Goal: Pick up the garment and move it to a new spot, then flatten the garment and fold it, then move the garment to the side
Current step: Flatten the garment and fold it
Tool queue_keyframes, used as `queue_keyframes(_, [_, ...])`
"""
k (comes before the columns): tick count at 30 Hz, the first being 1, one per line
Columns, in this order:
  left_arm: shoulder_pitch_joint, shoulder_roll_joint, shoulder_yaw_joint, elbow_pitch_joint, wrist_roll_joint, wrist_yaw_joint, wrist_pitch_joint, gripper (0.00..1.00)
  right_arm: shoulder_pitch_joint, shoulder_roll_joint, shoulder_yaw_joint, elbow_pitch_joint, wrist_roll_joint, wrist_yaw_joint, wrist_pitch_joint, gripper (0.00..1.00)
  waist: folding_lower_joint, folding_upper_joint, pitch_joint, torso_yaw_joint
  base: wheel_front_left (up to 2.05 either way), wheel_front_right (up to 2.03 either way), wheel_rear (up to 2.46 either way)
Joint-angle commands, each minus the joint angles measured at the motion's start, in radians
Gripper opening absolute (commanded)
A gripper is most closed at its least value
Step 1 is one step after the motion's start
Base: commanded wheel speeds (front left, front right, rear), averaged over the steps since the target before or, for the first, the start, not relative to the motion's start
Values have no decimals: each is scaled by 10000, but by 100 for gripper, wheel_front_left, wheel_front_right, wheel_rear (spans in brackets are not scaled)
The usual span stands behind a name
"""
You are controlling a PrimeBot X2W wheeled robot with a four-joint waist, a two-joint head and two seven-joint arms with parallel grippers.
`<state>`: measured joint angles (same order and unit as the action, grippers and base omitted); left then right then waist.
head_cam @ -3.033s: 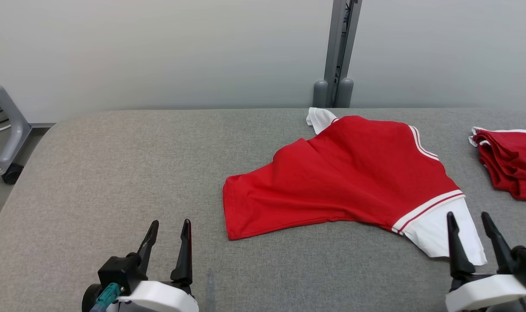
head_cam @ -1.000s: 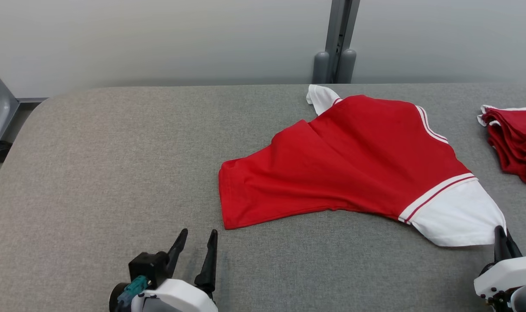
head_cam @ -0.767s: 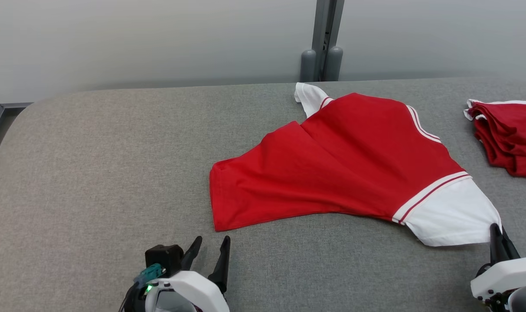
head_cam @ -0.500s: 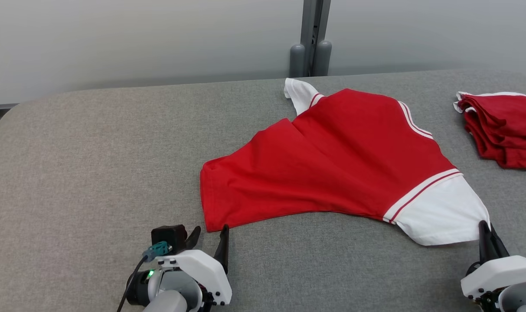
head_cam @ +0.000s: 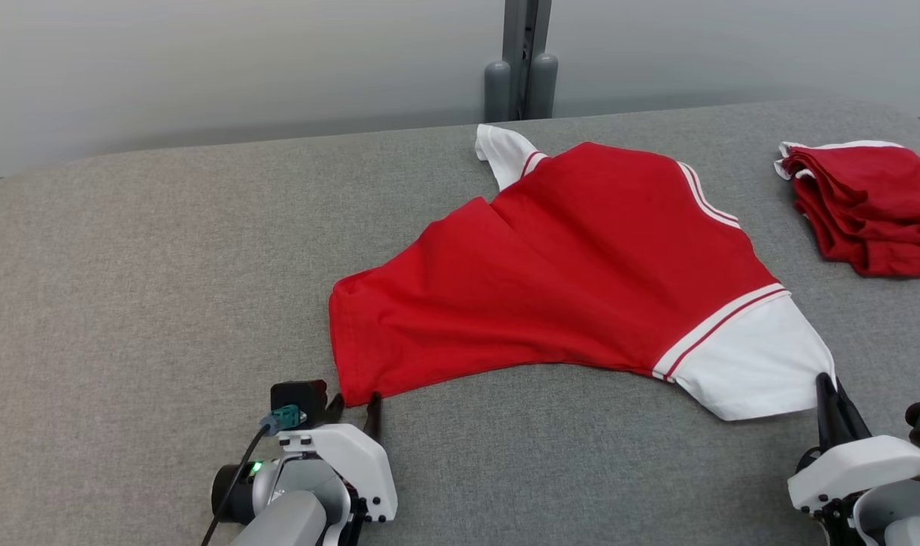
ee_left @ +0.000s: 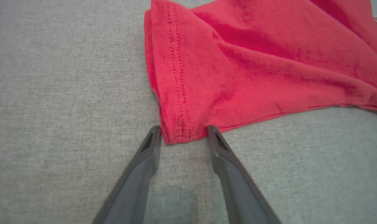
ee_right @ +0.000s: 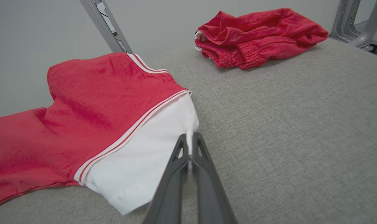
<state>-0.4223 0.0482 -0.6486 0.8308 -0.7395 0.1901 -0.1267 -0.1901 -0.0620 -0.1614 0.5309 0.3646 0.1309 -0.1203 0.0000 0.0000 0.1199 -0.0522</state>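
Observation:
The garment (head_cam: 566,265), a red shirt with white sleeves, lies spread on the grey table (head_cam: 149,250). My left gripper (head_cam: 356,400) stands open at its near left hem corner. In the left wrist view the stitched red corner (ee_left: 179,133) sits between the two fingertips of the left gripper (ee_left: 183,130), which rest on the table. My right gripper (head_cam: 824,383) is shut on the edge of the white sleeve (head_cam: 748,356). In the right wrist view a thin fold of white cloth (ee_right: 190,132) is pinched between the tips of the right gripper (ee_right: 190,138).
A folded pile of red clothes (head_cam: 869,205) lies at the far right of the table, also in the right wrist view as a red pile (ee_right: 256,34). A grey post (head_cam: 520,61) stands behind the table's far edge. A wide stretch of bare table lies to the left.
The head camera has shifted. My left gripper has moved forward until its open fingers straddle the hem corner. My right gripper, open three seconds ago, is now shut on the sleeve edge.

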Motion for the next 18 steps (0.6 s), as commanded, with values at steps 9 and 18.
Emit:
queue_keyframes(9, [-602,45,-833,442,-694,-91,-310,0,-245,-176,230,156,194,-3,-198,0,0,0,94,-114,0,0,0])
queue_keyframes(18, [-907,53,-921,434,-981,-323,-1203,0,-413,-318,335,53,428,-2,-557,0,0,0,69,-56,0,0,0])
